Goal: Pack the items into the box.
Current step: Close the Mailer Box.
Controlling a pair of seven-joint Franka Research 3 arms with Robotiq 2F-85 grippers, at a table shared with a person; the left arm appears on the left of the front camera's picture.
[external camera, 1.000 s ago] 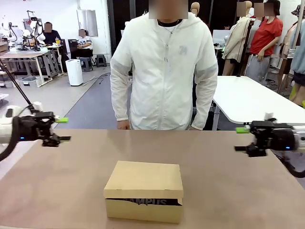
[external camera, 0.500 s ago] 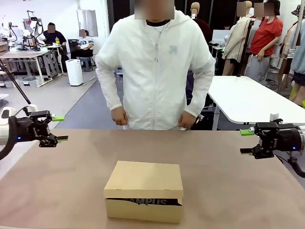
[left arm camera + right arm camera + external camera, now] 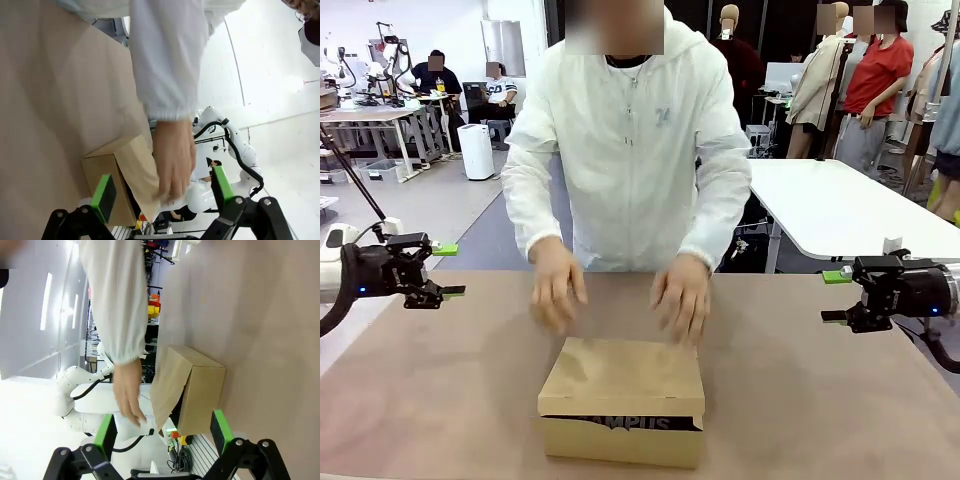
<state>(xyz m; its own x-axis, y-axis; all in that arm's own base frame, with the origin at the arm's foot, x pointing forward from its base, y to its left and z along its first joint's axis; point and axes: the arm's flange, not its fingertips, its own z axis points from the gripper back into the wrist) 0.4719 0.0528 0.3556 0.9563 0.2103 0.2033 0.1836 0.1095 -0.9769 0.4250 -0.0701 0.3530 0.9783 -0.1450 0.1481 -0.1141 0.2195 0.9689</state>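
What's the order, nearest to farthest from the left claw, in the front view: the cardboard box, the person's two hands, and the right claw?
1. The person's hand on the picture's left, over the table just past the left claw.
2. The cardboard box, centre front; close to that hand's range, so hard to call.
3. The person's other hand, right of centre.
4. The right claw, far right.

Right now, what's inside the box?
Through the gap under the lid of the box, a dark item with white "CAMPUS" lettering shows: the pencil case. The lid covers everything else, so whether the stapler is in there cannot be seen.
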